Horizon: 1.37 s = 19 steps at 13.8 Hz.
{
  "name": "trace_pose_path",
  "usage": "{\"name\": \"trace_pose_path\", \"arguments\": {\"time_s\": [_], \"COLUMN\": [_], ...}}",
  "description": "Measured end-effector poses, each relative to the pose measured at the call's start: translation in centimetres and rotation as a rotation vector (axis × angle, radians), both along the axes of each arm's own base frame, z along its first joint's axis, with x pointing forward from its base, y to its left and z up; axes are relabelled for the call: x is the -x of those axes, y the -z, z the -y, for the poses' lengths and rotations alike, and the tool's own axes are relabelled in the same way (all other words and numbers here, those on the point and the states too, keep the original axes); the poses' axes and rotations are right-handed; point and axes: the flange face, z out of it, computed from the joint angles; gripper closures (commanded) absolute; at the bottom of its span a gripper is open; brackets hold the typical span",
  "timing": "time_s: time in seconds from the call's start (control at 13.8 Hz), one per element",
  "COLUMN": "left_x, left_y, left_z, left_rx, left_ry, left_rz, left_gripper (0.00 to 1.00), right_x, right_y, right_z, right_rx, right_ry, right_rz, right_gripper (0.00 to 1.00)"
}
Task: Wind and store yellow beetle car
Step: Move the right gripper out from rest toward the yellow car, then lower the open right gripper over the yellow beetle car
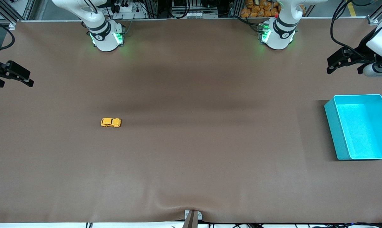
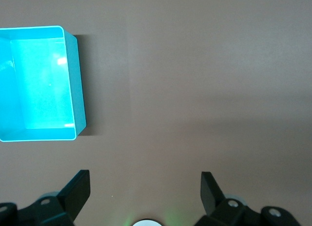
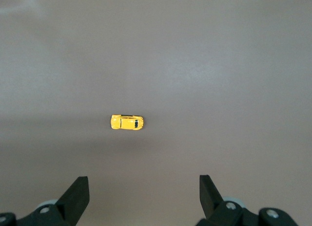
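Two grippers, both empty and spread wide, held high at the table's ends: left gripper (image 1: 336, 61) over the edge at the left arm's end, above the bin's (image 1: 331, 125) corner of the table; right gripper (image 1: 12, 74) over the edge at the right arm's end. Stood the car (image 1: 110, 122) on its wheels on bare table, well in from every edge, toward the right arm's end and far from the bin. Nothing wound, nothing stored; judged the very opening, the reach for the car not yet begun. Called next for the right gripper to drop over the car (image 3: 126, 122) and pinch its small rounded body squarely. Looked empty, the bin (image 2: 73, 79), though part of it lay out of view.
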Motion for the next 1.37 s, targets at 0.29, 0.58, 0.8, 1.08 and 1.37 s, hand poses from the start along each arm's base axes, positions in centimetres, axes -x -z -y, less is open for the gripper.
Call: {"name": "trace_pose_path", "arguments": {"time_s": [0.29,0.58,0.8,1.08,1.37], "left_x": [0.0,0.0,-0.1,0.0,-0.1], "left_y": [-0.2,-0.2,-0.2,-0.2,-0.2], "left_z": [0.0,-0.3,-0.5,-0.5,-0.5], "left_rx": [0.001,0.001,0.001,0.001,0.001], "left_ry": [0.002,0.001,0.002,0.004,0.003], "left_rz": [0.005,0.005,0.005,0.005,0.005], "left_gripper": [0.0,0.0,0.0,0.0,0.0], "right_x": [0.0,0.0,-0.1,-1.0,-1.9], "right_y": [0.2,0.3,0.6,3.6,8.1], "right_z": [0.1,0.0,-0.1,-0.6,-2.4], "right_rx": [0.0,-0.002,-0.003,-0.002,0.0], "right_ry": [0.0,-0.003,-0.007,-0.021,-0.078], "right_rz": [-0.005,-0.006,-0.007,0.006,0.029], "right_gripper": [0.0,0.0,0.0,0.0,0.0]}}
